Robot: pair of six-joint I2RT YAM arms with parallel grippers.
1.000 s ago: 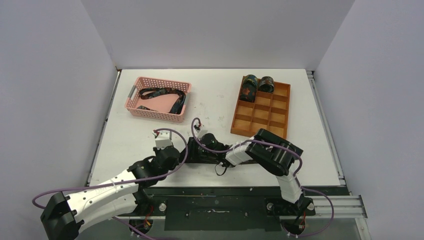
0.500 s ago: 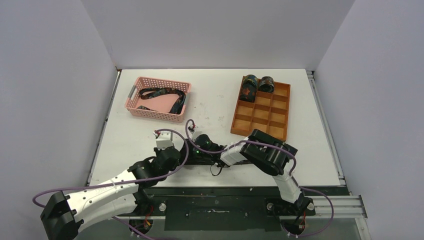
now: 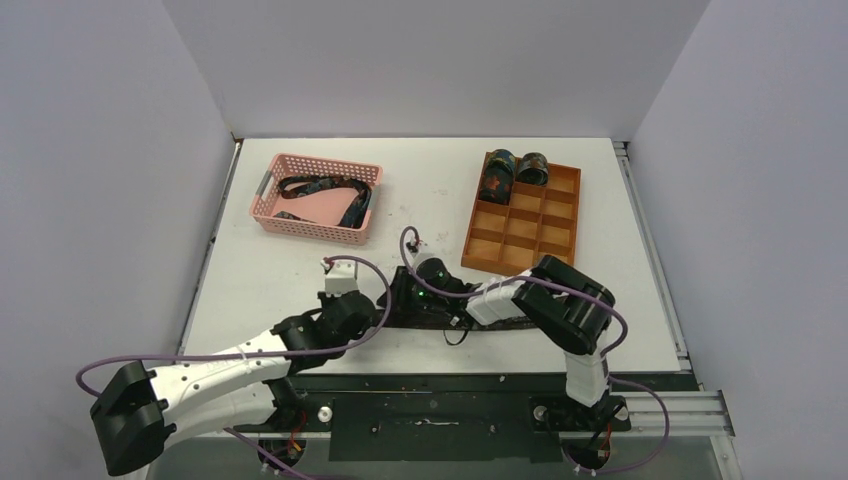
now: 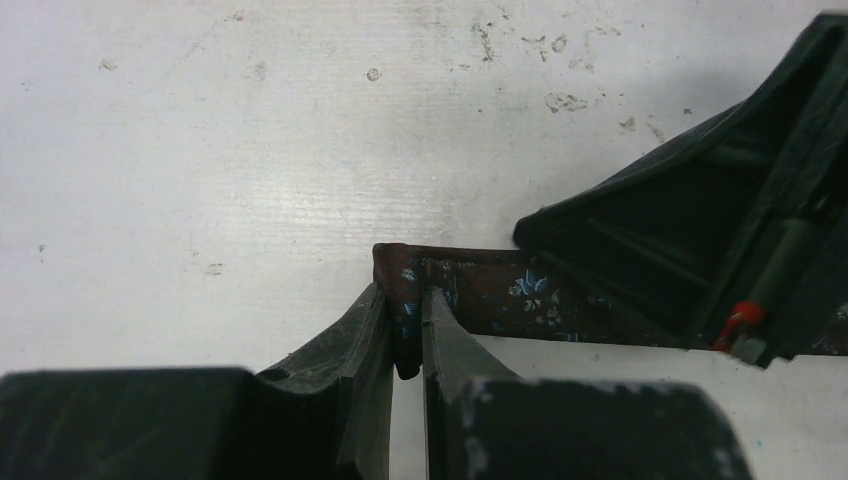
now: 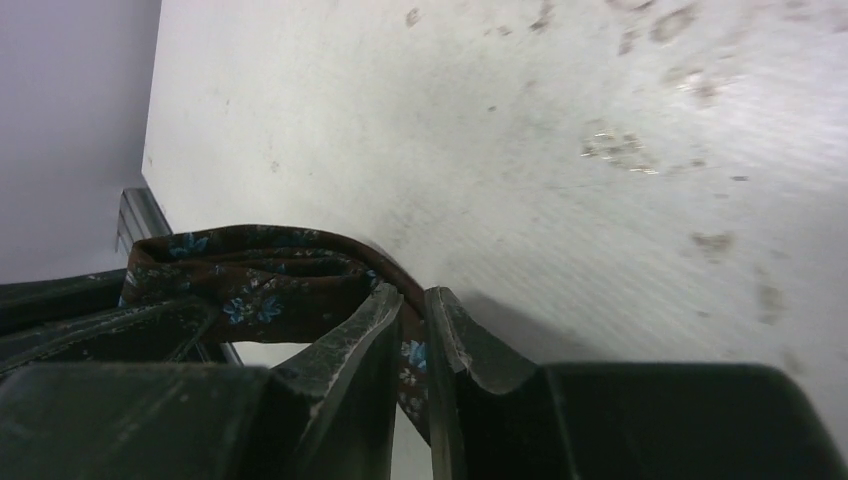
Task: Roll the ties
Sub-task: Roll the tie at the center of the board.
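Note:
A dark brown tie with small blue flowers (image 4: pixel 490 295) lies on the white table near the front edge. My left gripper (image 4: pixel 408 300) is shut on its left end. My right gripper (image 5: pixel 415 310) is shut on a fold of the same tie (image 5: pixel 260 280), which curls up to the left of the jaws. From above both grippers meet over the tie (image 3: pixel 420 318), the left gripper (image 3: pixel 368 310) just left of the right gripper (image 3: pixel 405 297). Three rolled ties (image 3: pixel 497 175) (image 3: pixel 532 168) sit in the far compartments of the wooden tray (image 3: pixel 520 235). Another loose tie (image 3: pixel 325 190) lies in the pink basket (image 3: pixel 300 222).
The pink basket stands at the back left, the compartmented wooden tray at the back right. Purple cables (image 3: pixel 385 275) loop over both wrists. The table's front edge and black rail (image 3: pixel 450 380) run just behind the arms.
The right gripper has shifted right and slightly away from the front edge, together with the tie. The right arm's elbow has swung right.

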